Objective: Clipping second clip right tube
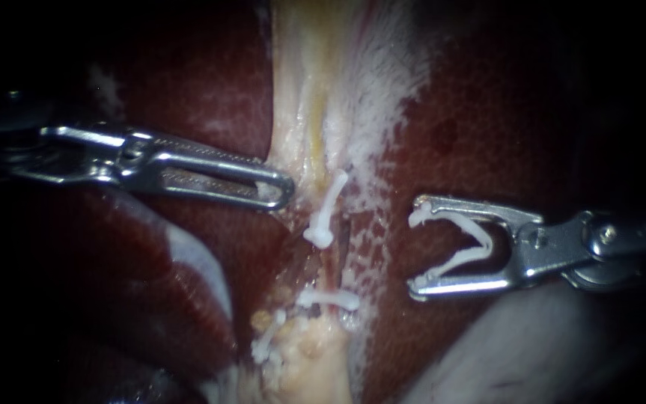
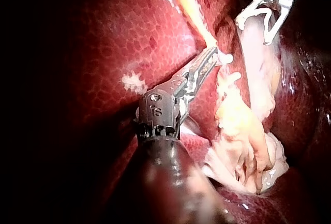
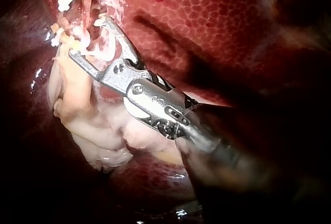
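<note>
My right instrument comes in from the right, its jaws wide apart and holding an open white clip. It hovers over the liver, right of the tubes and clear of them. White clips sit on the strand: an upper slanted clip, a lower crosswise clip and one more clip at the lower left. A thin dark tube runs between the upper two. My left instrument has its jaws together on the pale tissue at the strand's left edge. The left wrist view shows the same grip.
Dark red liver lies on both sides of the pale gallbladder tissue. A pale rounded fold sits under my right instrument. In the right wrist view the loaded jaws stand just short of the clipped strand.
</note>
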Available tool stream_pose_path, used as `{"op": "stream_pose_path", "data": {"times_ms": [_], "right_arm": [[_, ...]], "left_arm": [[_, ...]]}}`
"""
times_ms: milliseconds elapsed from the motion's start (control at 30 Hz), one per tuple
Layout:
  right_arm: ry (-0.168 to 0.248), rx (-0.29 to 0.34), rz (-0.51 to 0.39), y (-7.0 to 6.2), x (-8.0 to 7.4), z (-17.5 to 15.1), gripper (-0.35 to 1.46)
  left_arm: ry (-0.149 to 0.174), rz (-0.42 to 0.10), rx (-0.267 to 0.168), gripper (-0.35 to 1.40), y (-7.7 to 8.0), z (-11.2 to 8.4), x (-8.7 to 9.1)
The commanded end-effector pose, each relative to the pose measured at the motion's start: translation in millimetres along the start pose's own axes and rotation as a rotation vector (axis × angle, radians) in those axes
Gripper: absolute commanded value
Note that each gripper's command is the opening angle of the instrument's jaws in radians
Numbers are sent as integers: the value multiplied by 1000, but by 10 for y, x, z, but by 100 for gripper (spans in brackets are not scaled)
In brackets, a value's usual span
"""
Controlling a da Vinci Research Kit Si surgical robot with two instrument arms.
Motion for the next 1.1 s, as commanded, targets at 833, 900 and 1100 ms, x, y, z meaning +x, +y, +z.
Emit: {"op": "stream_pose_path", "data": {"times_ms": [833,900,1100], "right_arm": [[1,18,167,-11,-47,61,60],[0,21,181,-12,-52,70,60],[-2,28,217,-12,-67,95,60]], "left_arm": [[-23,-5,-11,-35,-11,-61,-56],[-26,4,-11,-35,-19,-66,-60],[-28,13,-17,-35,-38,-69,-61]]}}
